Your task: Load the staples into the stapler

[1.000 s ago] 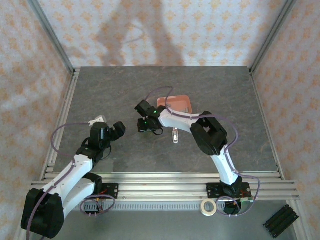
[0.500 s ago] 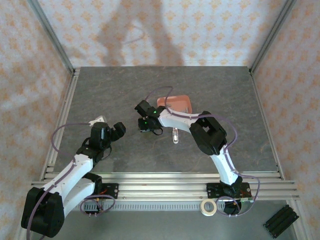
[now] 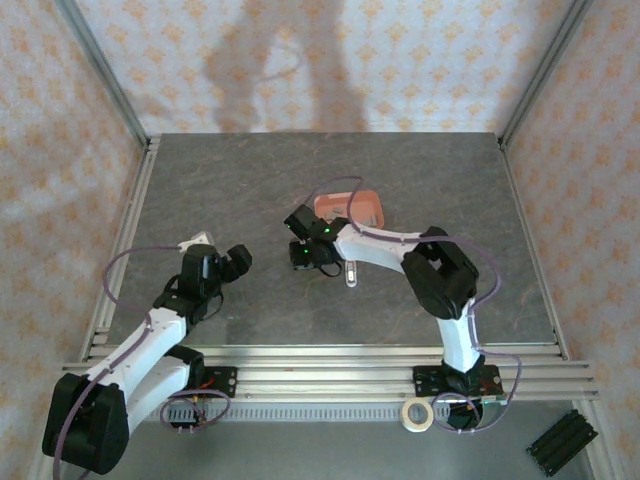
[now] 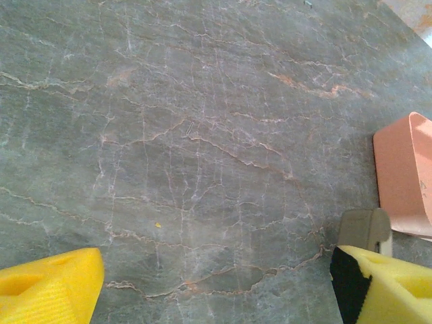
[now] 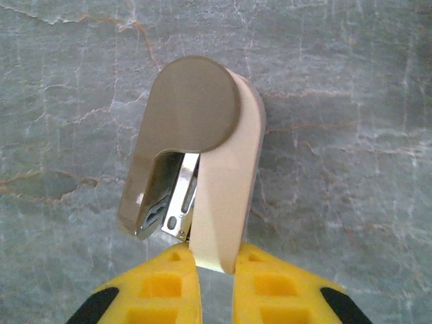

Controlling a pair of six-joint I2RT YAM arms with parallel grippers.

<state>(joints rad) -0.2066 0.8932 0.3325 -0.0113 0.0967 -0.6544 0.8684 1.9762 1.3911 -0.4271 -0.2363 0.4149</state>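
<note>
**Right hand pinches the mini stapler in front of the tray**

The grey, veined stone desk [image 3: 220, 180] fills the floor of the cell, with patterned walls behind it. The right arm [image 3: 440, 280] bends at the elbow and reaches left toward the middle of the desk. The left arm [image 3: 150, 330] lies low along the left side, well apart from it. A salmon-pink tray [image 3: 372, 205] sits beyond the right arm's wrist, toward the back wall.

The left hand [image 4: 214, 270] hangs over bare desk with its yellow fingers spread wide, and nothing is between them. The tray's edge shows at the right of its wrist view.

The right hand [image 5: 216, 260] has its two yellow fingers drawn close together, pinching the pale end of the stapler [image 5: 202, 135]. The stapler rests on the desk, just on the near side of the tray in the overhead view. Its grey-brown cover is splayed away from the beige body, and silvery metal shows in the gap.
</note>
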